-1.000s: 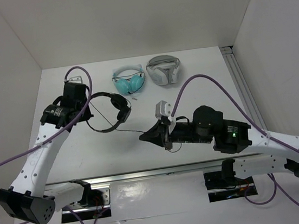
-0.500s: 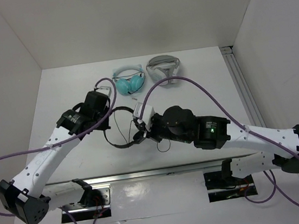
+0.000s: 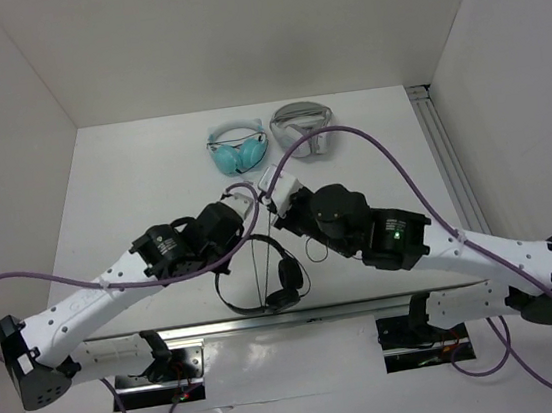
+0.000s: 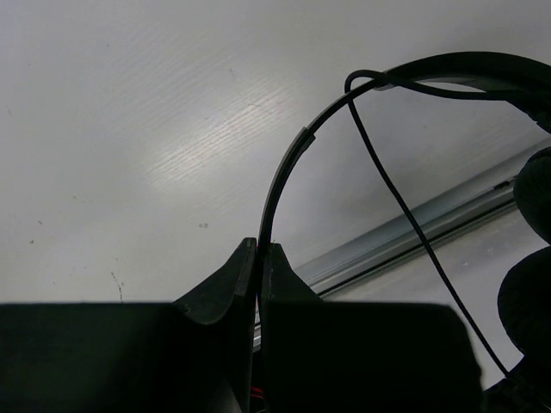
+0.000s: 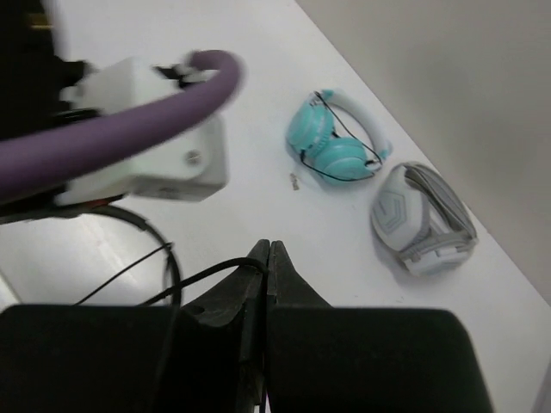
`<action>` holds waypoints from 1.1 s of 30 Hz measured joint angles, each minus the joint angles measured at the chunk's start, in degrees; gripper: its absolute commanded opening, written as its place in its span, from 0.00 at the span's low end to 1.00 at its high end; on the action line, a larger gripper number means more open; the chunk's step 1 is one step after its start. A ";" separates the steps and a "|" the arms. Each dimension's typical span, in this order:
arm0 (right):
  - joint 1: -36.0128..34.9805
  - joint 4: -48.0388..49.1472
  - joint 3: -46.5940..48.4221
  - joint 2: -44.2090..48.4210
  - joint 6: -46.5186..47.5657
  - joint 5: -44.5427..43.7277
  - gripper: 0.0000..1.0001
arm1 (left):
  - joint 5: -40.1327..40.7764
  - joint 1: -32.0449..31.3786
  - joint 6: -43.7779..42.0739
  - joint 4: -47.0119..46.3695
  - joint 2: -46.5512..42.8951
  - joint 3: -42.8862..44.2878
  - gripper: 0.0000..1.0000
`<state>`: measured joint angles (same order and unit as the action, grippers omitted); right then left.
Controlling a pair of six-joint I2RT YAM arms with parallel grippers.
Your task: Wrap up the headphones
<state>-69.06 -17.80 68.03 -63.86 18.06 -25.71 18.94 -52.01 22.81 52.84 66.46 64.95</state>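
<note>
White counter (image 3: 132, 184) boxed in by white walls: both arms meet at its middle over black on-ear headphones (image 3: 284, 271) with a thin headband and a long thin cable (image 3: 262, 269).
Left jaws are pinched fully together on the headband (image 4: 284, 172). It arcs away from them toward the metal rail (image 3: 299, 314) at the near edge, with the round earpads (image 4: 529, 301) at its far end. Whether the pads touch the counter I cannot tell. Right jaws are likewise closed tight, nipping the cable just beside the left arm's wrist. From that pinch the cable runs straight across the headband's loop toward the earpads, so the loose length lies on the near side of both jaws. The right arm looks better placed to lead it round. Teal headphones (image 3: 239, 151) and bulkier white-grey headphones (image 3: 301, 123) sit close together at the back.
</note>
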 measured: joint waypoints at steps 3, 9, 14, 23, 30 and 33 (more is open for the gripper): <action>3.50 1.20 -0.98 -0.55 0.52 -0.39 0.00 | 1.05 -3.48 1.51 0.50 -0.70 0.00 0.00; 7.98 2.29 -3.41 -1.57 0.59 2.69 0.00 | 1.97 -8.74 3.06 1.22 -3.78 0.31 0.00; 11.13 3.02 -3.65 -1.55 -0.26 10.08 0.00 | 0.48 -9.77 2.82 1.18 -5.86 1.57 0.00; 15.13 6.21 -3.89 -1.90 -2.29 19.19 0.00 | -2.82 -9.86 -0.61 2.34 -6.03 8.52 0.00; 19.26 7.10 -3.89 -4.98 -4.28 27.85 0.00 | -3.74 -9.86 -2.16 2.19 -6.34 10.67 0.00; 20.92 7.23 -3.89 -6.45 -5.25 31.87 0.05 | -3.15 -9.86 -2.67 2.40 -6.71 10.95 0.00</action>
<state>-48.14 -10.57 64.14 -70.30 12.82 6.15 15.79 -61.87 20.14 55.24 59.75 75.90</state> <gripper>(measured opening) 0.035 0.142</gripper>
